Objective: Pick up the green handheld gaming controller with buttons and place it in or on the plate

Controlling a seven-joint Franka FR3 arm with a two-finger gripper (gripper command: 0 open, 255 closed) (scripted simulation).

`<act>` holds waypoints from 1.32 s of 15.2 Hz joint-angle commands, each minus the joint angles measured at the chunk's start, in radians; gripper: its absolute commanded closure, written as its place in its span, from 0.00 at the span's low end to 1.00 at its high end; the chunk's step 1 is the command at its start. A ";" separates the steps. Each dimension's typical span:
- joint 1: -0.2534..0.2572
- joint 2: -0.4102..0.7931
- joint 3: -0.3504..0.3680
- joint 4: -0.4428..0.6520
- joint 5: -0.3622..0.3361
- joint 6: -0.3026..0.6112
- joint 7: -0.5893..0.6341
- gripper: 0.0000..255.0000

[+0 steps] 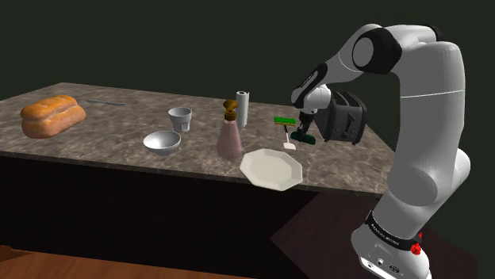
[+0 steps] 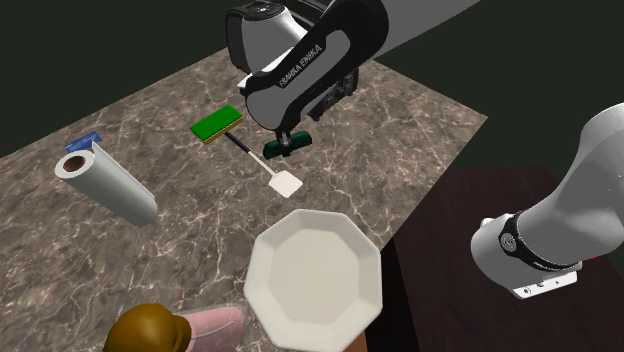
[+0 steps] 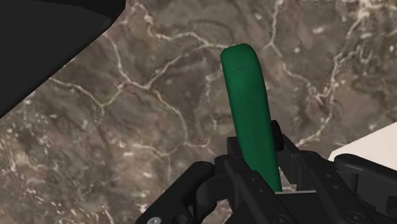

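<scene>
The dark green controller (image 3: 245, 95) is clasped edge-on between the two black fingers of the hand (image 3: 256, 149), its narrow rounded end sticking out past the fingertips over the brown marbled worktop (image 3: 127, 127). In the second exterior view the hand (image 2: 287, 143) holds the controller (image 2: 272, 151) low over the worktop (image 2: 400, 120), just beside the dark handle of a small white spatula (image 2: 283, 183) (whether the controller is clear of the surface cannot be told). The white many-sided plate (image 2: 313, 280) lies bare near the worktop's front edge, a little apart from the spatula's blade. Past the spatula's handle lies a flat green block (image 2: 218, 125), and further towards that view's left a white paper roll (image 2: 105, 185) stands upright. In the shoulder view a dark toaster (image 1: 347, 117) stands just behind the hand (image 1: 304, 136), while a pink bottle (image 1: 230, 135) with a brown cap, a cup (image 1: 180, 119), a metal bowl (image 1: 162, 142) and a loaf of bread (image 1: 52, 116) lie towards that view's left.
</scene>
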 commanded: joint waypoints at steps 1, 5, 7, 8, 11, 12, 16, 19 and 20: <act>0.000 0.000 0.000 0.000 0.000 0.000 0.000 1.00; 0.005 -0.021 -0.007 0.000 -0.010 -0.020 0.007 1.00; 0.010 -0.040 -0.013 0.002 -0.021 -0.040 0.014 1.00; 0.012 -0.050 -0.016 0.003 -0.026 -0.051 0.017 1.00; 0.019 -0.079 -0.025 0.007 -0.041 -0.082 0.027 1.00; 0.020 -0.088 -0.027 0.009 -0.046 -0.093 0.030 1.00; 0.027 -0.124 -0.037 0.020 -0.066 -0.137 0.043 1.00; 0.032 -0.149 -0.042 0.029 -0.080 -0.170 0.052 1.00; 0.032 -0.150 -0.043 0.030 -0.080 -0.171 0.052 1.00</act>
